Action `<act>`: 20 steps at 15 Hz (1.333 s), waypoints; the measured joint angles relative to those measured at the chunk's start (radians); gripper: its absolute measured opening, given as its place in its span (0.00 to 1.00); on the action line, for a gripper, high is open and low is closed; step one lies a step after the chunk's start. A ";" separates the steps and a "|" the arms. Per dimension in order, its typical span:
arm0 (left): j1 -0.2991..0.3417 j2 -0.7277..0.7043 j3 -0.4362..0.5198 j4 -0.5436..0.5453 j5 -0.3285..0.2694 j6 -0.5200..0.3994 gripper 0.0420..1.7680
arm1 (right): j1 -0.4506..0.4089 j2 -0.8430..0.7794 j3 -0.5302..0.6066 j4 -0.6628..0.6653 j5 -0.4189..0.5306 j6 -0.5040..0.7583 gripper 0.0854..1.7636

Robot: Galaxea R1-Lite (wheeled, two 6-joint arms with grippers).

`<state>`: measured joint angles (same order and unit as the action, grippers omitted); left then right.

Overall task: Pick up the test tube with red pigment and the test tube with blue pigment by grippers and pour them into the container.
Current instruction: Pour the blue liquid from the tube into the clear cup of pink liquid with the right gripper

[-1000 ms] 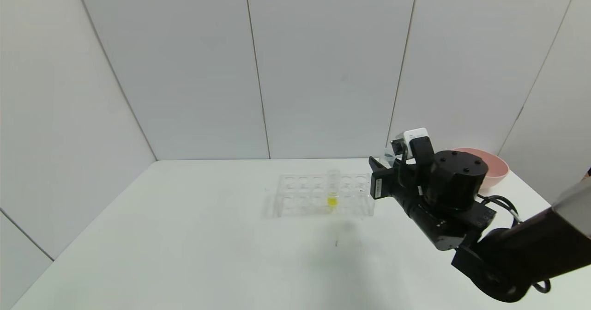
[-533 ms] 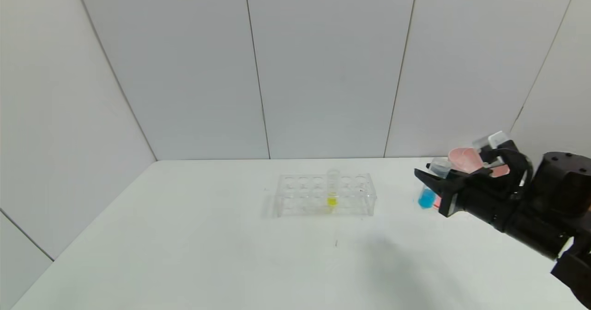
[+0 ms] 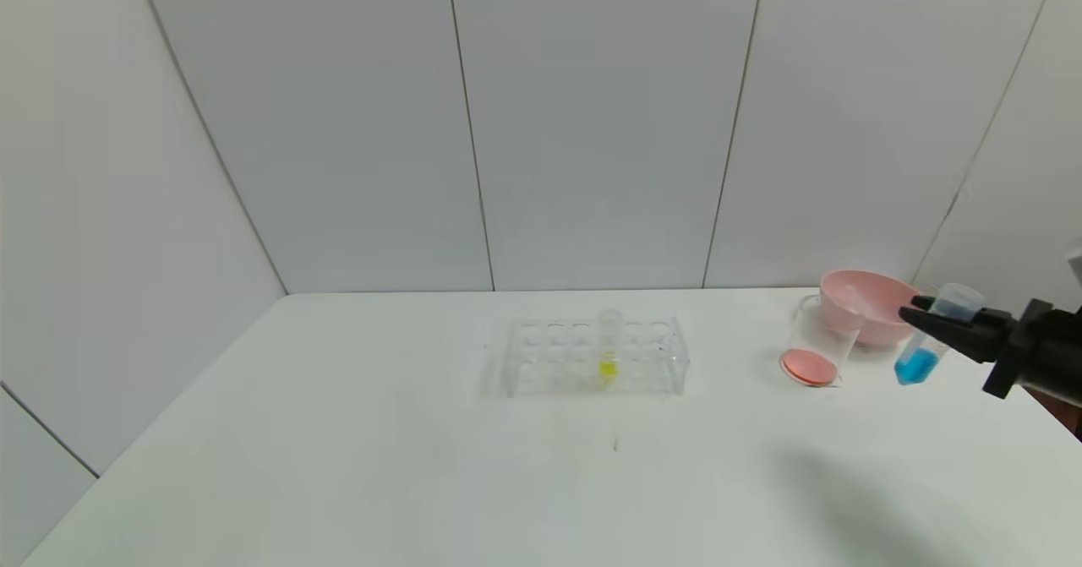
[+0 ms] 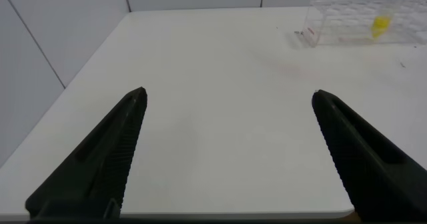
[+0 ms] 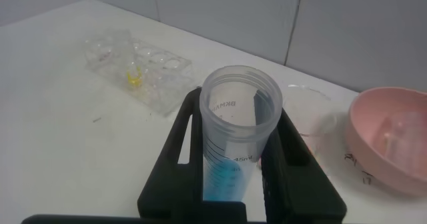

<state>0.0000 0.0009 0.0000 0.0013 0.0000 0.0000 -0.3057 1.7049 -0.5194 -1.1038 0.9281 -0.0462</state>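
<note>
My right gripper (image 3: 937, 324) is shut on the test tube with blue pigment (image 3: 921, 356) and holds it, slightly tilted with its open mouth up, above the table just right of the container (image 3: 816, 343). The container is a clear beaker with orange-red liquid in its bottom. In the right wrist view the tube (image 5: 233, 164) sits between the black fingers (image 5: 183, 144), with the container (image 5: 313, 121) beyond it. The test tube with red pigment is not in view. My left gripper (image 4: 229, 94) is open and empty over the bare table, outside the head view.
A clear tube rack (image 3: 596, 356) stands mid-table with one yellow-liquid tube (image 3: 609, 349) in it. A pink bowl (image 3: 871, 305) sits behind the container near the back wall. The table's right edge is close to my right gripper.
My right arm has swung right, from beside the rack to the container's right side, carrying the blue tube. The container with its orange-red liquid has come into view.
</note>
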 joint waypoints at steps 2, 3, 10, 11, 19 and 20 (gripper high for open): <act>0.000 0.000 0.000 0.000 0.000 0.000 1.00 | -0.069 0.014 -0.092 0.091 0.028 -0.003 0.28; 0.000 0.000 0.000 0.000 0.000 0.000 1.00 | -0.091 0.027 -0.144 0.136 0.031 -0.003 0.28; 0.000 0.000 0.000 0.000 0.000 0.000 1.00 | -0.112 0.181 -0.399 0.244 -0.002 -0.036 0.28; 0.000 0.000 0.000 0.000 0.000 0.000 1.00 | -0.092 0.198 -0.427 0.271 -0.049 -0.056 0.28; 0.000 0.000 0.000 0.000 0.000 0.000 1.00 | 0.060 0.253 -0.806 0.964 -0.244 -0.406 0.28; 0.000 0.000 0.000 0.000 0.000 0.000 1.00 | 0.072 0.255 -0.840 1.027 -0.249 -0.459 0.28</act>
<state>0.0000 0.0009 0.0000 0.0009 0.0000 0.0000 -0.2338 1.9600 -1.3589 -0.0772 0.6794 -0.5049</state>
